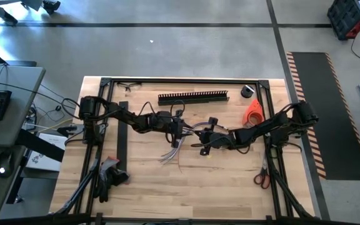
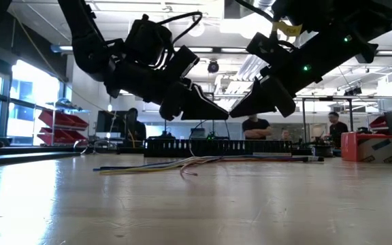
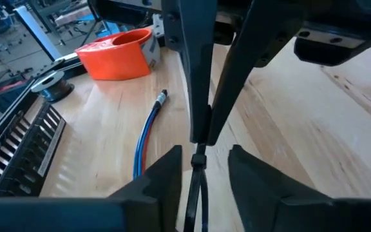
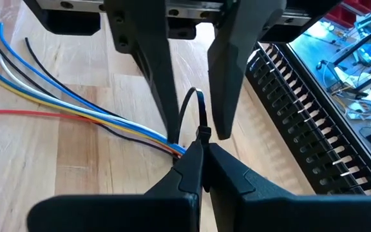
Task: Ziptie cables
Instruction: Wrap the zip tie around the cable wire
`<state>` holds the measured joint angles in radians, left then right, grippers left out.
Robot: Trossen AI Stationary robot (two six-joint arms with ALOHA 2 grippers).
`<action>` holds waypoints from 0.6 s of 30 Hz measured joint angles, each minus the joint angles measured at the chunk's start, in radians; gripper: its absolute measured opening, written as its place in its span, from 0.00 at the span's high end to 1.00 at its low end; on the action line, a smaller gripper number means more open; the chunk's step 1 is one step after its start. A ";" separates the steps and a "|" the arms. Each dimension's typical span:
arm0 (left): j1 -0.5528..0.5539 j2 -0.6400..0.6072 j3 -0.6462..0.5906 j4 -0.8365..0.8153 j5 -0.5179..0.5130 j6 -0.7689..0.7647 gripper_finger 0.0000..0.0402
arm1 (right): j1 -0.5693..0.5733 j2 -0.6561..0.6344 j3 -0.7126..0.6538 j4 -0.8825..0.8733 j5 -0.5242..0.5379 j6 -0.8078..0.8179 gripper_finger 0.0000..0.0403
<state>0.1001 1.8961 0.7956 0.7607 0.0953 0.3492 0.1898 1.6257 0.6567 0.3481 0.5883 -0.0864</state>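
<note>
Plywood table (image 1: 230,181) under my jaws, a workshop with people beyond. My right gripper (image 4: 201,154) is clamped on a black zip tie (image 4: 198,113) looped above the cables (image 4: 76,106); my left gripper (image 3: 201,164), fingers narrowly parted, faces it. No lettering is legible.

The cables (image 1: 175,149) lie flat on the wooden table at frame centre in the high view, a loose bunch of thin blue, white, yellow, red and black wires, fanning apart toward lower left.
</note>
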 joint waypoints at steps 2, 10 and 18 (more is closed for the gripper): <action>0.000 0.000 0.000 0.001 0.000 0.000 0.79 | 0.000 0.000 0.000 0.000 -0.003 0.000 1.00; 0.004 0.000 0.000 0.005 0.001 -0.007 0.86 | 0.000 0.000 -0.001 0.012 -0.025 -0.001 1.00; 0.005 0.000 0.000 -0.003 -0.010 0.015 0.75 | 0.000 0.000 -0.001 0.015 -0.030 -0.018 1.00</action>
<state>0.1047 1.8961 0.7959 0.7580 0.0851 0.3646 0.1902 1.6260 0.6559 0.3634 0.5587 -0.1047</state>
